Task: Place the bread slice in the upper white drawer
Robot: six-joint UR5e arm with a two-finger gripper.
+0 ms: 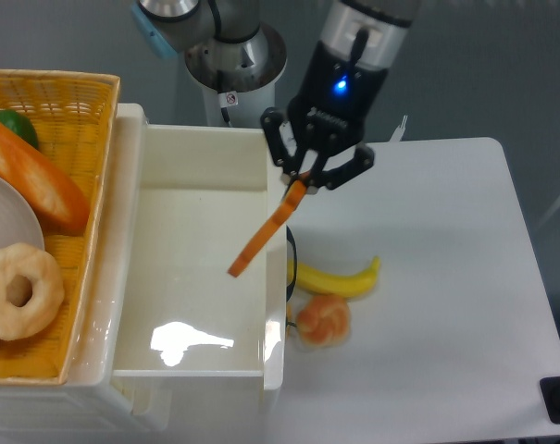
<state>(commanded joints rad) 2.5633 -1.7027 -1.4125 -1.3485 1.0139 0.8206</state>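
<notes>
The bread slice [266, 231] shows edge-on as a thin orange sliver. It hangs tilted from my gripper [303, 181], which is shut on its upper end. The slice's lower end reaches over the right wall and into the space above the upper white drawer [131, 277]. The drawer is pulled open, glossy white inside, with nothing lying on its floor. Its black handle [290, 264] shows at the right wall. My gripper is above the drawer's right rim, near its far corner.
A yellow wicker basket [76, 111] at the left holds a long orange baguette [34, 185], a ring-shaped pastry [18, 289], a white plate [6, 231] and a green item [16, 128]. A banana [340, 280] and a small round bun [323, 319] lie on the white table right of the drawer.
</notes>
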